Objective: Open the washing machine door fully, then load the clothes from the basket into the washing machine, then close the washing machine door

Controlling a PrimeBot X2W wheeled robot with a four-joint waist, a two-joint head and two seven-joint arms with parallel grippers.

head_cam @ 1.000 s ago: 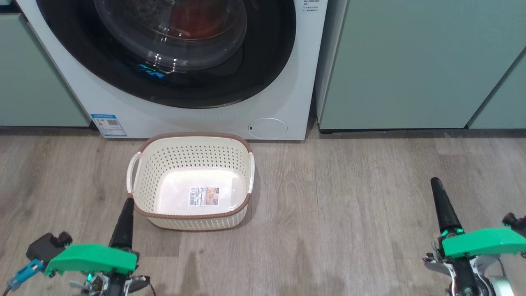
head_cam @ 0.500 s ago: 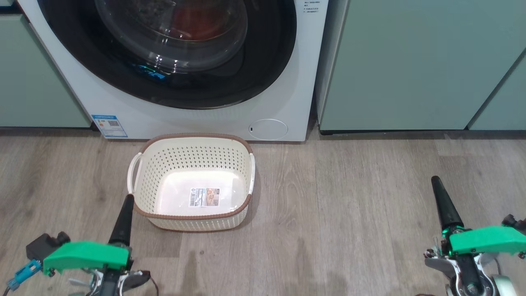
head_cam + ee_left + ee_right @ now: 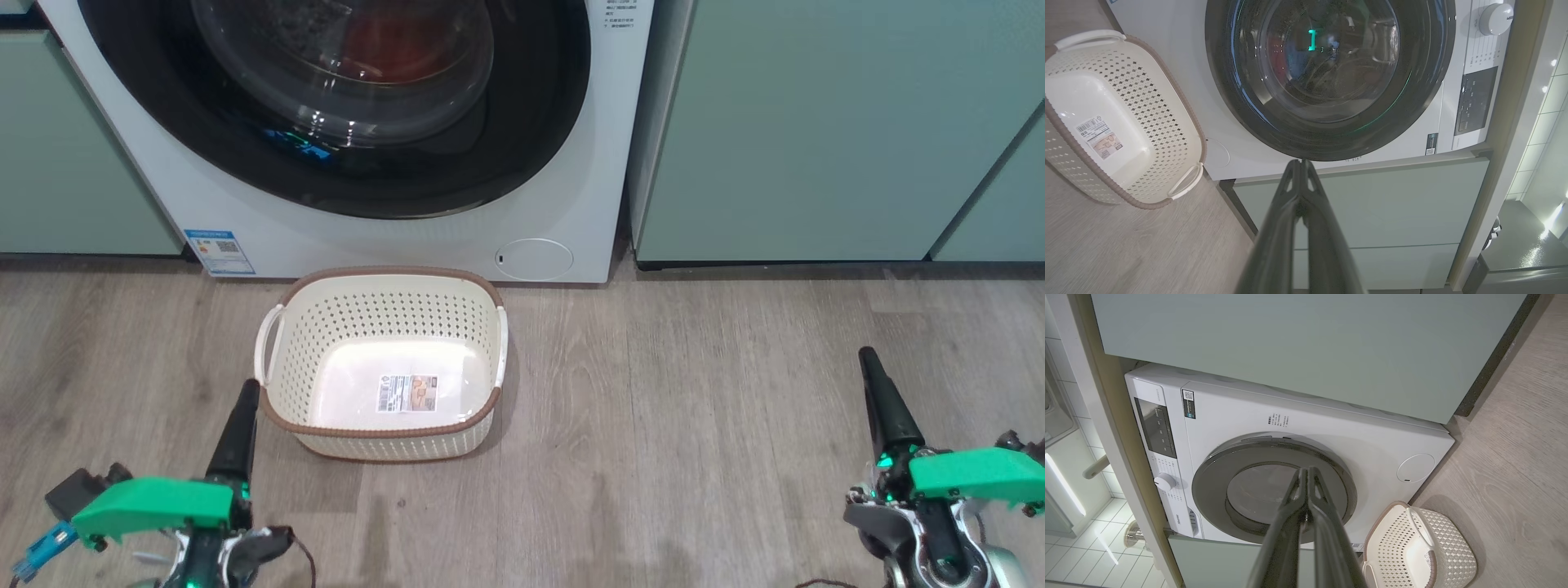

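The washing machine (image 3: 571,163) stands white between pale green cabinets. Its door (image 3: 522,122), black-rimmed with a glass bowl, lies flush against the front. Red clothes (image 3: 392,41) show dimly behind the glass. The cream basket (image 3: 380,276) sits on the floor before the machine with only a label on its bottom. My left gripper (image 3: 247,388) is shut, just left of the basket's near corner. My right gripper (image 3: 865,355) is shut over bare floor, far to the right. The left wrist view shows the door (image 3: 1425,81), the basket (image 3: 1147,122) and my shut left gripper (image 3: 1300,163). In the right wrist view my right gripper (image 3: 1307,470) points at the door (image 3: 1216,473).
Pale green cabinets (image 3: 816,122) flank the machine on both sides. Wood-look floor (image 3: 694,425) stretches open to the right of the basket. A round filter cap (image 3: 533,259) sits low on the machine's front, and a control panel with a knob (image 3: 1164,482) on its top strip.
The head view has shifted slightly, so the machine and basket sit a little lower. Both arms have barely moved. Both grippers stay shut.
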